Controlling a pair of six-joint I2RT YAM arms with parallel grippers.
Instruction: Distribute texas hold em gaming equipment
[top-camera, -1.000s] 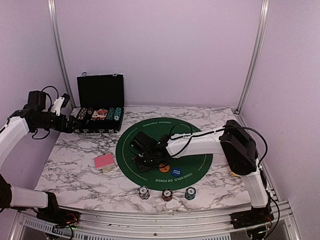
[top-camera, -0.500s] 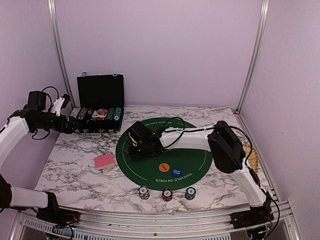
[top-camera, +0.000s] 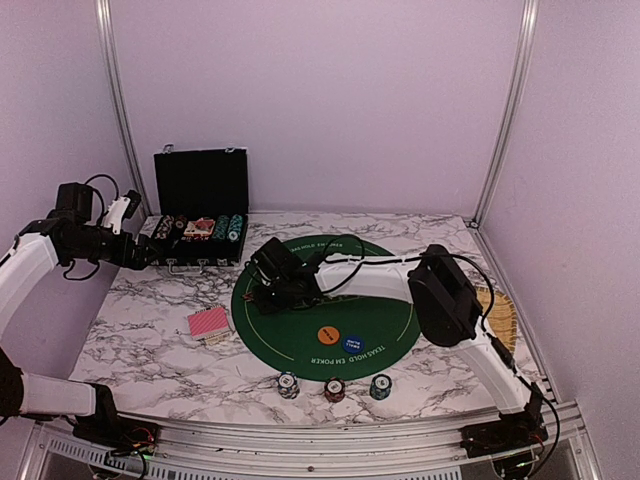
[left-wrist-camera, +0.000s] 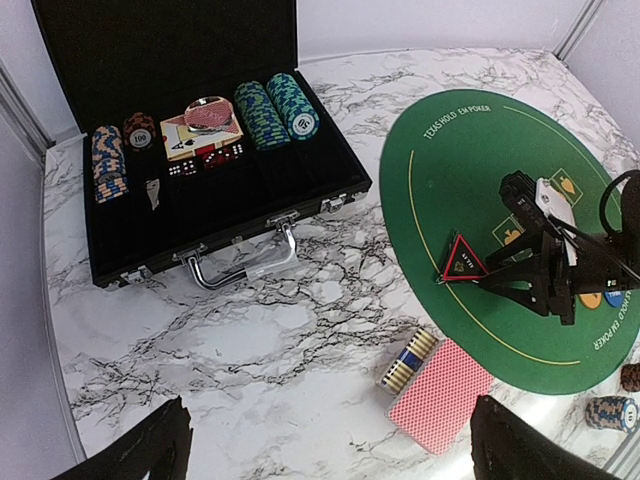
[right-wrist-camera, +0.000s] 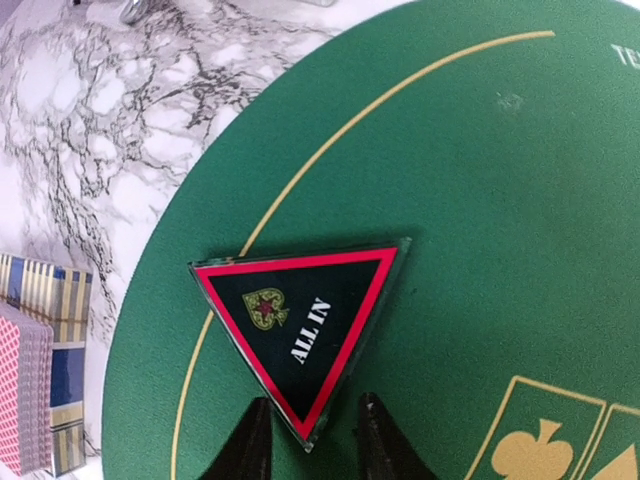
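Green mat (top-camera: 390, 318): under the right end effector (right-wrist-camera: 310, 442), spread on the marble worktop (top-camera: 150, 350).
Right end effector: fingers narrowly apart, flanking one corner of the triangular red-black marker (right-wrist-camera: 300, 310); clamped or loose, cannot tell.
Marker: at the fingertips, beside the mat's gold line, probably to mark a player's place.
Left end effector (left-wrist-camera: 335, 455): spread wide, holding nothing, looking down on the black chip case (left-wrist-camera: 150, 50).
Case: lid up; holds chip rows, cards and dice.
Laid out: three chip stacks (top-camera: 334, 389), orange button (top-camera: 328, 335) and blue button (top-camera: 352, 343) on the near side of the right end effector; red-backed deck (top-camera: 208, 323) off the mat, left of its fingertips.
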